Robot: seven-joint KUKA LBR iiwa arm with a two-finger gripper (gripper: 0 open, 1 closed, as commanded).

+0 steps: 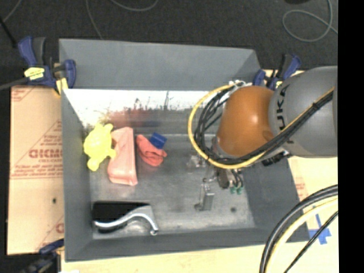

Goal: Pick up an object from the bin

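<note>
Bin (159, 64): grey metal, rectangular, with sloping walls and a flat, scuffed floor; dark marks run along the foot of the far wall.
Yellow toy (99, 145): smooth, glossy-looking plastic with rounded lobes. It lies at the left of the floor, towards the far wall.
Pink block (123, 155): pale pink, oblong, matt, with softly rounded edges. It lies lengthwise just beside the yellow toy, on that toy's right, and appears to touch it.
Crumpled piece (150, 152): salmon-pink, soft and folded, of irregular outline. It lies just right of the pink block.
Blue piece (157, 139): small, dark blue and angular. It rests against the far side of the crumpled piece.
Hand tool (122, 216): a black matt block joined to a curved, shiny silver lever. It lies in the near left corner, well apart from the other things.
Arm (310, 112): a grey rounded casing that enters from the right and is angled down into the bin.
Orange cover (244, 124): a smooth dome on the wrist, above the right half of the floor.
Cables (199, 124): black strands and one yellow strand, looped round the left side of the cover.
Gripper (205, 199): a slim metal part pointing down below the cover, low over bare floor right of centre.
Gripper state: cannot be told from this view.
Nearest thing: the crumpled piece, apart from the gripper on its left.
</note>
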